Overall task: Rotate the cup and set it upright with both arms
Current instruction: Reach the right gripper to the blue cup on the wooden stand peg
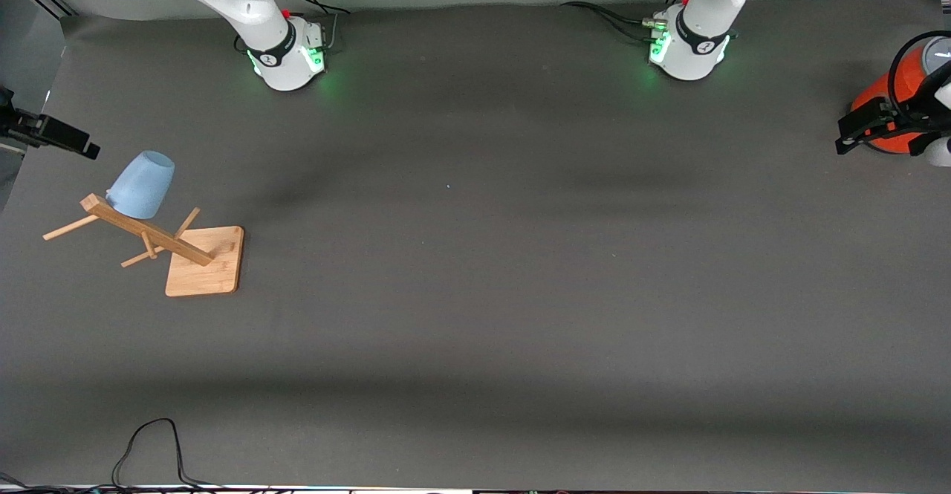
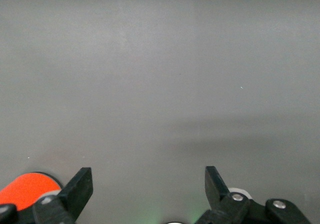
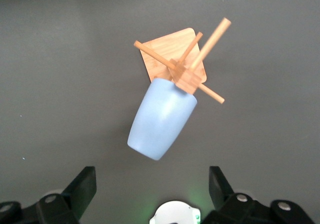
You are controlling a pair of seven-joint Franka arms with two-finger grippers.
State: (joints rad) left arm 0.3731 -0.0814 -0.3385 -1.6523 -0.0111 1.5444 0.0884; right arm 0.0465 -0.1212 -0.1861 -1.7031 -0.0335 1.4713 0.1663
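One wooden rack point(image 1: 195, 260), one cup point(image 1: 142, 184) hung.

Evenly, softly lit from overhead, with broad faint shadow bands across the dark counter point(image 1: 475, 316), green glow pooling around both bases, washed-out grey haze in the left wrist view, no glare.

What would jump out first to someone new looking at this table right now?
The pale-blue cup hung upside down on a wooden peg rack, at the right arm's end of the table. The right gripper hovers over it, fingers open. An orange-red cylinder sits at the left arm's end.
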